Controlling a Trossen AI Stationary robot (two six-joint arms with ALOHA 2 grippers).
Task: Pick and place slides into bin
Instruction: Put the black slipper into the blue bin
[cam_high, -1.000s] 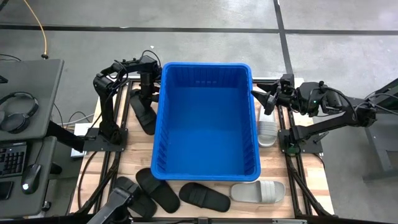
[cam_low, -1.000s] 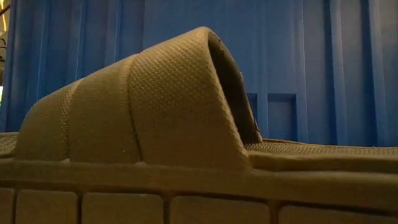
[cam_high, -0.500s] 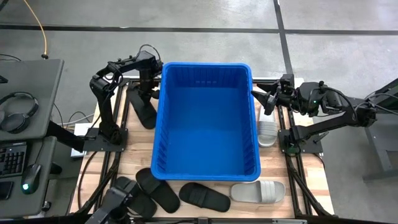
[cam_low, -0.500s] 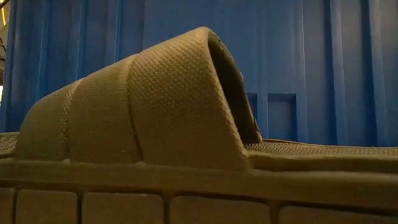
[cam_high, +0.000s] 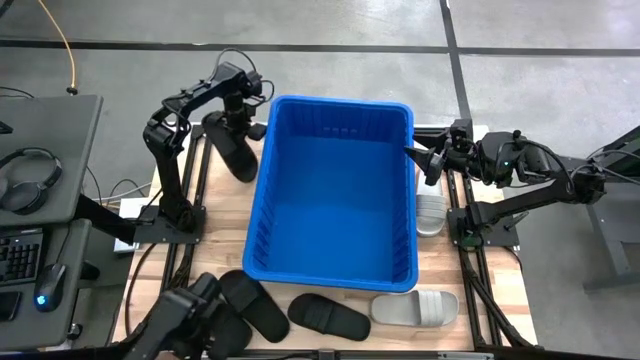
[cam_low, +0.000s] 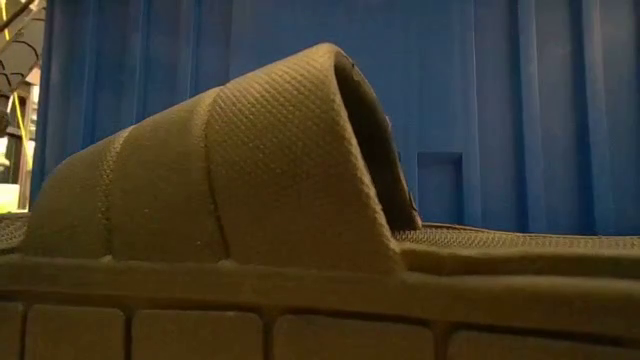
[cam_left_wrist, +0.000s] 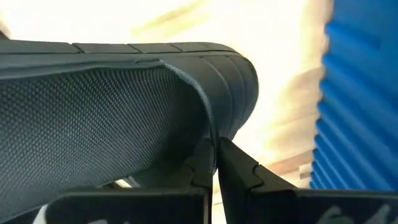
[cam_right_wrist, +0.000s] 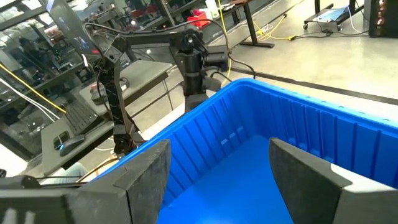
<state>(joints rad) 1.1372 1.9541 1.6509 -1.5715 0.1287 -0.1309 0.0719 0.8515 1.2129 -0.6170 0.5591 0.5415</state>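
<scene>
1. Because the left gripper (cam_high: 238, 108) is clamped on a black slide (cam_high: 229, 148), that slide hangs in the air just beside the bin (cam_high: 335, 190), by the bin's far left corner. Its long side hangs down and runs along the bin's left wall, so the bin lies to the right of it. In the left wrist view the two fingers (cam_left_wrist: 239, 173) press together on the slide's edge (cam_left_wrist: 112, 106).
2. The bin's tall left rim (cam_high: 262, 170) stands between the held slide and the inside of the bin. I think the slide must go up and over that rim to get in.
3. Nearest the low camera, one more black slide (cam_low: 230, 200) lies on the surface, close against the bin's blue wall (cam_low: 520, 100).
4. In the high view, three more black slides (cam_high: 328, 316) and a light grey slide (cam_high: 415, 306) lie on the surface (cam_high: 505, 300) along the near side of the bin. Another light slide (cam_high: 429, 212) lies by the right wall.
5. The right gripper (cam_high: 418, 155) waits at the bin's right rim, its fingers (cam_right_wrist: 308, 171) apart and holding nothing.
6. No slides show inside the bin.
</scene>
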